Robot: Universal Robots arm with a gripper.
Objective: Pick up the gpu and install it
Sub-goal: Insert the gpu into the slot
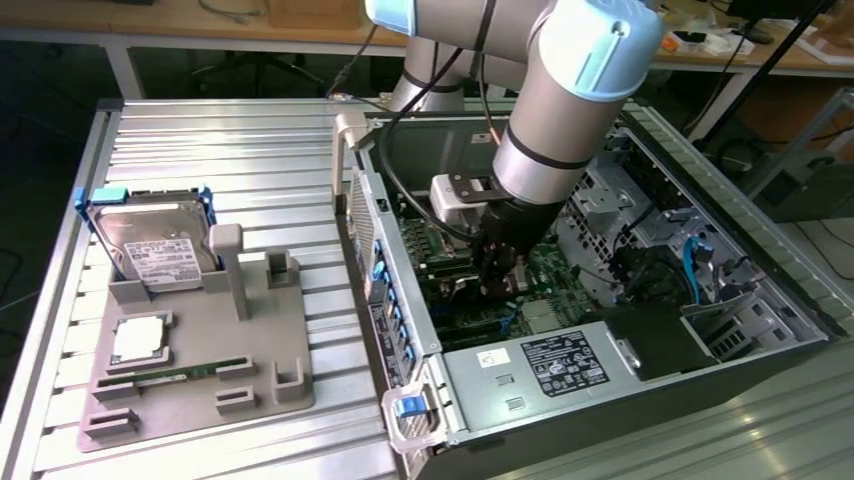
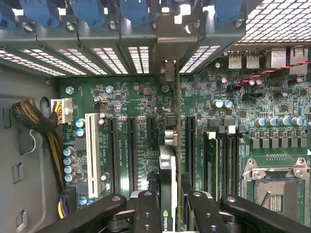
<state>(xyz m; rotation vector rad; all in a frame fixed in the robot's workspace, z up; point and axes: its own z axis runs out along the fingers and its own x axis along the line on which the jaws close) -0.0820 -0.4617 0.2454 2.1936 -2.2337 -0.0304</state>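
Hardware waiting its turn sat on the exterior view's left: a grey parts tray on the ribbed metal table, holding a silver hard drive propped upright in its blue-edged carrier, a square processor lying flat below it, and a slim green memory stick in a low slot. Each piece stood in its own cradle, presumably so a gripper could reach it cleanly from above.

Further right lay the open computer case on its side, motherboard facing up, which gave the arm a straight downward approach to the slots. The grey arm reached down into the case, and the gripper hung low over the green board.

In the wrist view, the gripper had its dark fingers closed partway onto the gpu, pinching the thin card by its flat faces and carrying it edge-on. Held that way, the card's lower edge pointed at the motherboard and ran parallel to the long black expansion slots, lining up with the gap between them. Its metal bracket end reached toward the perforated rear panel and the blue retaining clips, where it looked meant to seat. Whether the card's edge was already touching a slot could not be told. An empty processor socket sat beyond the memory slots.
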